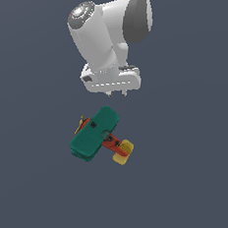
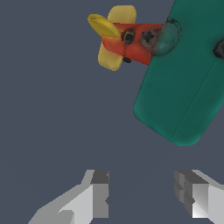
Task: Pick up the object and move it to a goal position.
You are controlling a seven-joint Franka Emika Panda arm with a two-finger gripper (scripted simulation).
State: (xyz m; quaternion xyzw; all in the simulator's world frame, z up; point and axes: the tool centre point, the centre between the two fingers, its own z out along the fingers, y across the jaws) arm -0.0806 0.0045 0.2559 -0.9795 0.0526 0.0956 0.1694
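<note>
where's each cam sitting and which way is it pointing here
Exterior view: off the arm, looking steeply down at the toy biplane on the grey floor; the white arm and the gripper show above it.
Wrist view: mounted on the wrist, looking along the open gripper at the floor; both fingers frame the near edge, nothing between them.
Shared: both show the biplane's teal wing, red fuselage and yellow tail, ungrasped.

Smooth matt plastic look on the toy biplane (image 1: 95, 134); glossy white shell on the gripper (image 1: 113, 92).
</note>
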